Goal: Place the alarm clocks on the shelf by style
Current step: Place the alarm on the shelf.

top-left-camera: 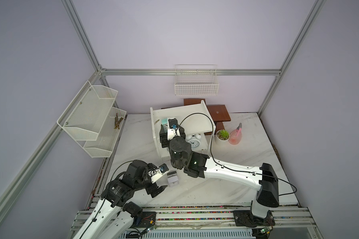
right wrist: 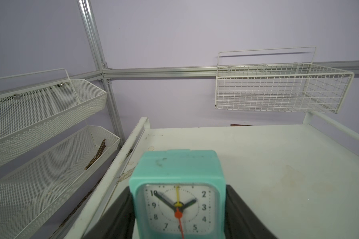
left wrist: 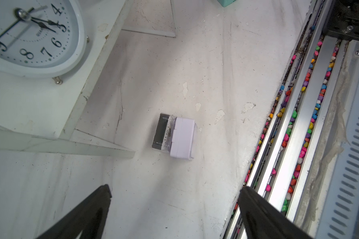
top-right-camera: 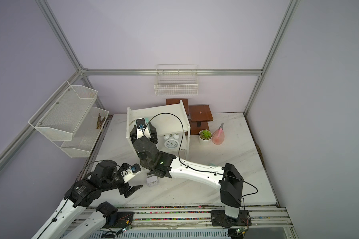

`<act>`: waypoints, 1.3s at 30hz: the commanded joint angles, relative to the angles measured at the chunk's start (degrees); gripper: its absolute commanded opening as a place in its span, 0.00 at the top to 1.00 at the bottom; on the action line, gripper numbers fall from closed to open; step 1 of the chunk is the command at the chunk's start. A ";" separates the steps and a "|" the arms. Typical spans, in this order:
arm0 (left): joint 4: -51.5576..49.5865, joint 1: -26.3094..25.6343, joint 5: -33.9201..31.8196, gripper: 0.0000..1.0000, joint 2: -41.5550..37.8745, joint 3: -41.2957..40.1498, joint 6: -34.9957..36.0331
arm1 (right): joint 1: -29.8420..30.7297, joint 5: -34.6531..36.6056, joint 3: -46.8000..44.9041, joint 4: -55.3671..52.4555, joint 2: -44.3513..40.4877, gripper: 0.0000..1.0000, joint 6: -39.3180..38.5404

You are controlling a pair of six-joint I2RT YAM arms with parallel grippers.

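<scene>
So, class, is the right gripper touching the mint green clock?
Touching: in the right wrist view, the right gripper clamps the mint green clock between its fingers.

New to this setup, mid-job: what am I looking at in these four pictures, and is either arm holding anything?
Two robot arms work at a marble table. Two pictures look down from above; the other two come from a camera on each arm's wrist. The right gripper is shut on a mint green clock at the top board of the white shelf. The left gripper is open and empty above a white square clock lying on the table. A round bell clock stands on the shelf's lower board.
</scene>
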 commanded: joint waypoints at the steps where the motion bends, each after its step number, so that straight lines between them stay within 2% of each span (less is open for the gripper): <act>1: 1.72 0.02 0.90 0.01 -0.53 -0.71 0.83 | -0.28 -0.97 2.56 -0.58 1.16 0.48 1.33; 11: 2.49 0.02 0.63 0.00 -0.51 -1.72 1.21 | -0.12 -0.68 4.35 -1.82 1.92 0.40 1.49; 13: 2.91 0.02 0.39 0.00 -0.20 -2.05 1.40 | -0.06 -1.01 5.04 -2.82 2.01 0.36 1.76; 18: 4.58 0.03 -0.11 0.00 1.23 -3.17 1.92 | 0.60 -1.33 5.96 -4.92 1.24 0.13 1.46; 22: 5.72 0.05 -0.24 0.00 3.30 -3.48 2.71 | 0.87 -1.82 5.60 -6.63 -0.32 0.05 2.34; 31: 8.84 0.02 -0.63 0.00 6.66 -3.63 2.30 | 1.04 -3.78 2.68 -13.27 -6.76 0.01 5.44; 35: 10.70 -0.16 -1.71 0.00 8.58 -3.92 1.58 | 1.05 -7.84 -0.26 -19.11 -11.50 0.01 8.89; 39: 12.47 -0.63 -3.39 0.05 11.78 -4.00 0.72 | 1.12 -13.36 -7.74 -20.82 -19.74 0.03 12.65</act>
